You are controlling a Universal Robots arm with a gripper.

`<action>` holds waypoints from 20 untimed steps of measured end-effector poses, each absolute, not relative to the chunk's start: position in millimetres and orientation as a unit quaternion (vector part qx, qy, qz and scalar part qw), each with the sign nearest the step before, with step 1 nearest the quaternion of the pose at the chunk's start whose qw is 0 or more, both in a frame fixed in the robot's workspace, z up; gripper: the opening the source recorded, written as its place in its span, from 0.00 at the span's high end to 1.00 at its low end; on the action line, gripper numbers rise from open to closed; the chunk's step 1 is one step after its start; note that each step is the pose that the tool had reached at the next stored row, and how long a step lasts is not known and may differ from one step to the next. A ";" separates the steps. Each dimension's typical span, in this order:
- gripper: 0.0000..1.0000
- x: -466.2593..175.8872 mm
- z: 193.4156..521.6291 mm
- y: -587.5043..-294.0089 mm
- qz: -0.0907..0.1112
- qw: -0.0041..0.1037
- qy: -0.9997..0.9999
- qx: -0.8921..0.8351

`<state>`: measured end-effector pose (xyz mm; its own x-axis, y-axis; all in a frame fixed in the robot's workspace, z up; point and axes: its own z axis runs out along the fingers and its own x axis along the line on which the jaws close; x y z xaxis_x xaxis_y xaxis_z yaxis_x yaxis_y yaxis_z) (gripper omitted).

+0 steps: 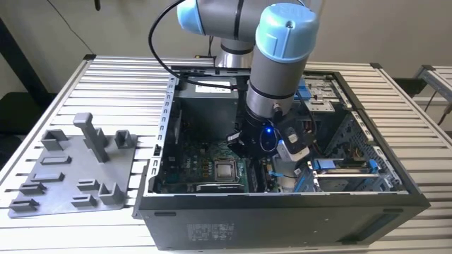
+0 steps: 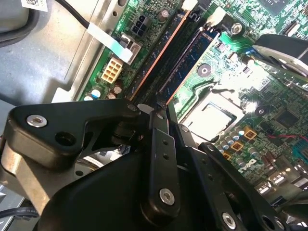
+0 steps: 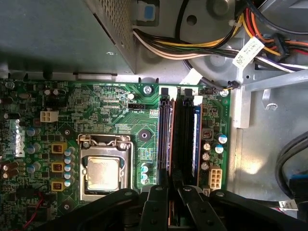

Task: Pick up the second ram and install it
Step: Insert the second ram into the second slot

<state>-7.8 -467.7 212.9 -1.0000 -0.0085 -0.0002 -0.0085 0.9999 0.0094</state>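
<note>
The gripper (image 3: 169, 185) was inside the PC case (image 1: 233, 227), its fingers (image 2: 161, 144) clamped on the second ram (image 3: 165, 139), which stood in a motherboard slot at 3 o'clock from the CPU socket (image 3: 106, 166).

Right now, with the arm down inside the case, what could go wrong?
The claw is near the middle of the copper-edged second ram; pressing there alone could tilt it or leave it half seated. The blue-labelled stick stands close beside, so a sideways slip might knock it.
</note>
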 end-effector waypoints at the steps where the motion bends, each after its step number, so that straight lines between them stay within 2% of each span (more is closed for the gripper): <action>1: 0.86 -7.8 212.9 -467.7 0.005 0.000 1.000 -0.004; 3: 0.85 -7.8 212.8 -467.7 0.005 0.000 1.000 -0.004; 4: 0.79 -7.8 212.8 -467.7 0.005 0.000 1.000 -0.004; 5: 0.79 -7.8 212.8 -467.7 0.005 0.000 1.000 -0.004; 6: 0.72 -7.8 212.8 -467.7 0.005 0.000 1.000 -0.004; 9: 0.72 -7.8 215.3 -467.7 0.005 0.000 1.000 -0.004; 20: 0.72 -7.8 260.7 -467.7 0.005 0.000 1.000 -0.004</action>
